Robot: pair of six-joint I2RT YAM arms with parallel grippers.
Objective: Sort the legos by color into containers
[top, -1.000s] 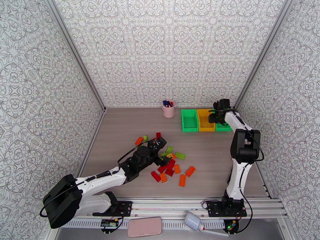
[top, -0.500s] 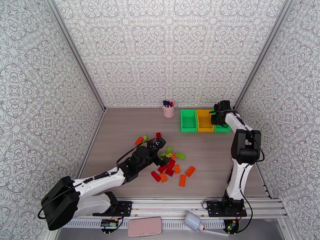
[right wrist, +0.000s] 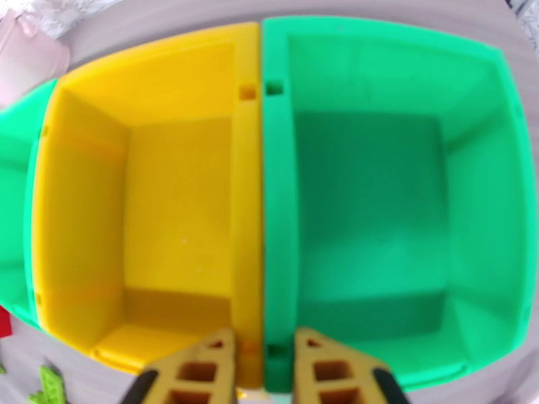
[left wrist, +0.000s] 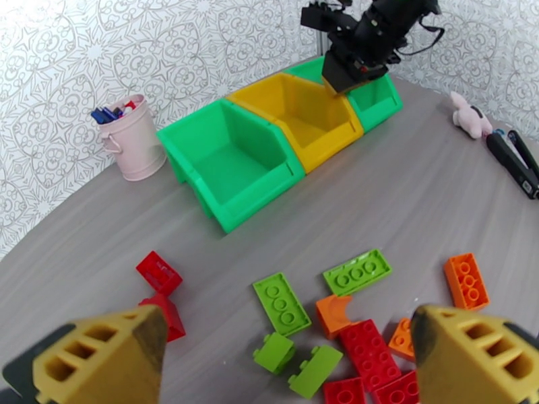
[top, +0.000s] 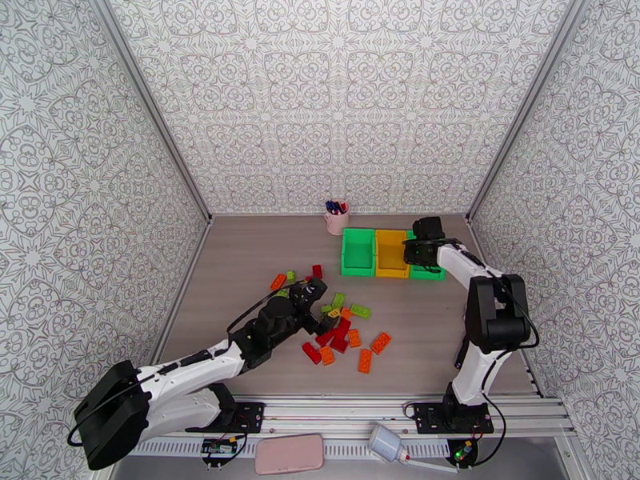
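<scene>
Operator: Step in hand?
Recorder: Bin placement, it seemed. Right gripper (right wrist: 263,341) was clenched on adjoining walls of two containers (top: 391,274). Legos (top: 344,330) lay unsorted on tabletop (top: 432,314), below released left gripper (left wrist: 290,331). Next move likely needed a one-brick pick.

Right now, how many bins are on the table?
3, in a row: left green bin, middle yellow bin, right green bin; the right hand pinches the last two's adjoining walls.
</scene>
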